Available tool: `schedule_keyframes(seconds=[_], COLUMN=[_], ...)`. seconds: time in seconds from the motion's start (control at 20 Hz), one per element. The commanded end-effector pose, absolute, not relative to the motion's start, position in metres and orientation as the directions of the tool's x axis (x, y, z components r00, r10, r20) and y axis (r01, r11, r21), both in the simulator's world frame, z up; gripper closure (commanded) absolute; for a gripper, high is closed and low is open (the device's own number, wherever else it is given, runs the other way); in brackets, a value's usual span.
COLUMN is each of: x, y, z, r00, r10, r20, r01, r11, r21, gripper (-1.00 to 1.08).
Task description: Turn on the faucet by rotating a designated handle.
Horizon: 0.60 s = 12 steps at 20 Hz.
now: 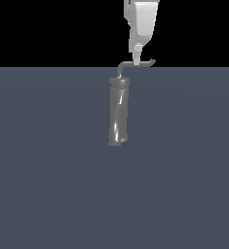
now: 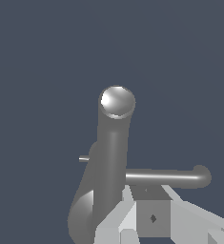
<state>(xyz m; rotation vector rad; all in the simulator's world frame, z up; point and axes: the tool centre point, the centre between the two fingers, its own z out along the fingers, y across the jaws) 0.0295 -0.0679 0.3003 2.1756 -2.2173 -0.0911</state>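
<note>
The faucet [image 1: 119, 112] is a tall, glossy dark-grey cylinder standing upright on the flat grey ground. From its top rises the handle [image 1: 144, 63], a thin light-grey rod that bends and runs toward the exterior view's right, ending in a small upturned tip. My gripper [image 1: 136, 61] comes down from above, its fingertips at the rod's middle. In the wrist view the faucet [image 2: 112, 147] stretches away lengthwise, and the handle [image 2: 173, 177] lies across just beyond my gripper [image 2: 150, 198]. The fingers look shut together with no gap, touching the rod rather than clasping it.
Flat blue-grey ground [image 1: 47, 185] surrounds the faucet on all sides, under a black background. A short thin stub [image 2: 84, 158] sticks out from the faucet's side opposite the handle.
</note>
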Motion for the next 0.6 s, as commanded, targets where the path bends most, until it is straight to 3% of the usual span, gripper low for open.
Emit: schedule_keyframes(seconds=[0.0,0.55], x=[0.060,0.084], y=[-0.096,-0.112], z=[0.300,0.300], r00=[-0.053,-0.074], r10=[-0.999,-0.997], r20=[-0.004,0.000], r01=[-0.999,-0.997], r11=[0.053,0.074], r21=[0.001,0.000], gripper=[1.08,1.08])
